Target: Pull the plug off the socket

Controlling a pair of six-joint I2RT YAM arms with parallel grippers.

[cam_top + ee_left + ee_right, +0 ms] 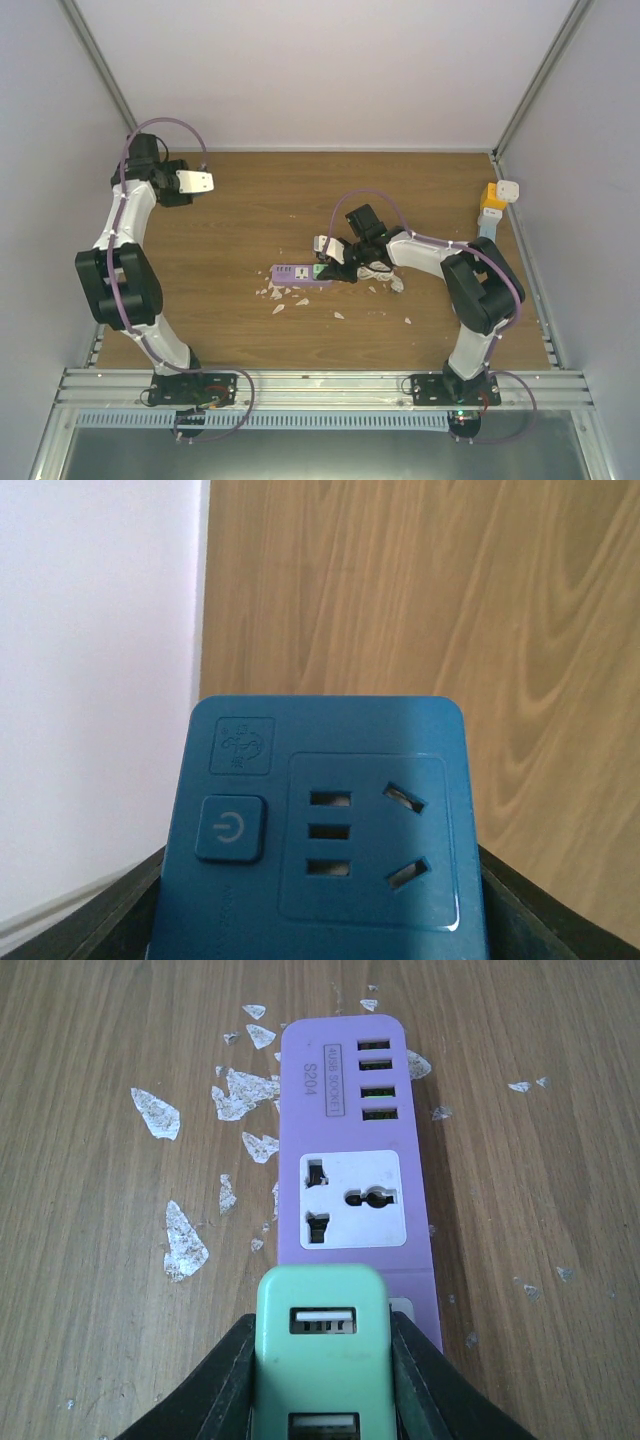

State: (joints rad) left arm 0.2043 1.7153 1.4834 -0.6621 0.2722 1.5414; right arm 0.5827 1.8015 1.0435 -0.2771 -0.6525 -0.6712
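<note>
Plug: mint-green plug (320, 1350) with two USB ports on its face, sitting on the near end of the purple power strip (355, 1150) in the right wrist view. Its prongs are hidden, so seating depth cannot be read, but no gap shows and it looks fully home.
Strip: lies flat at the middle of the wooden table (230, 215). One universal outlet and a row of four USB slots are free beyond the plug.
Right gripper: right gripper (322, 1335) is clenched on the plug, one black finger on each flank.
Step in hand: blue socket block already pulled off and being carried away by the left gripper, while the right gripper holds the green plug still.
Next move (judgement): set the blue socket block down at the far left, keeping the right gripper still on the green plug.
Debris: white flakes (185, 1240) are scattered on the wood beside the strip, mostly on the left of the right wrist view.
Left gripper: left gripper (320, 910) is at the far left of the table, well apart from the strip, grasping a blue socket block (330, 820) with a power button. It is in no position to brace the strip.
Far right edge: yellow and white adapters (497, 198) by the wall, not involved.
</note>
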